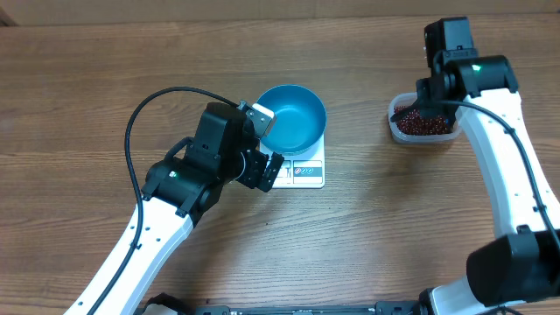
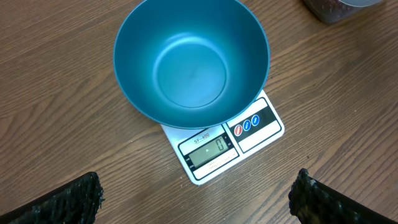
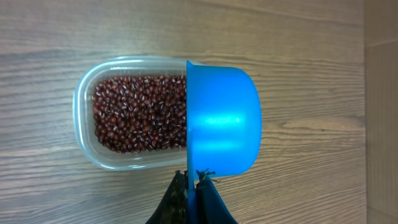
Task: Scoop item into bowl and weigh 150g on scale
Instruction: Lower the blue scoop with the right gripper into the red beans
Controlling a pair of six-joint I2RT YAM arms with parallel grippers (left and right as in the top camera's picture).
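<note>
Presently, in the overhead view, the blue bowl [image 2: 189, 62] sits just above centre frame on the white scale [image 2: 258, 127], covering its rear part; the display in front is hidden by the left tool, but the left wrist view shows a zero. The bowl is empty inside. The left tool [image 2: 196, 204] hovers well above the counter [image 1: 87, 87] in front of the scale, jaws spread wide, holding nothing. The beans [image 3: 137, 115] lie in a clear tub [image 3: 84, 124] at upper right of the overhead frame, well apart from the scale. The right tool [image 3: 193, 193] is clamped on the handle of a blue scoop [image 3: 221, 121], held over the tub's right end with its straight rim toward the beans.
</note>
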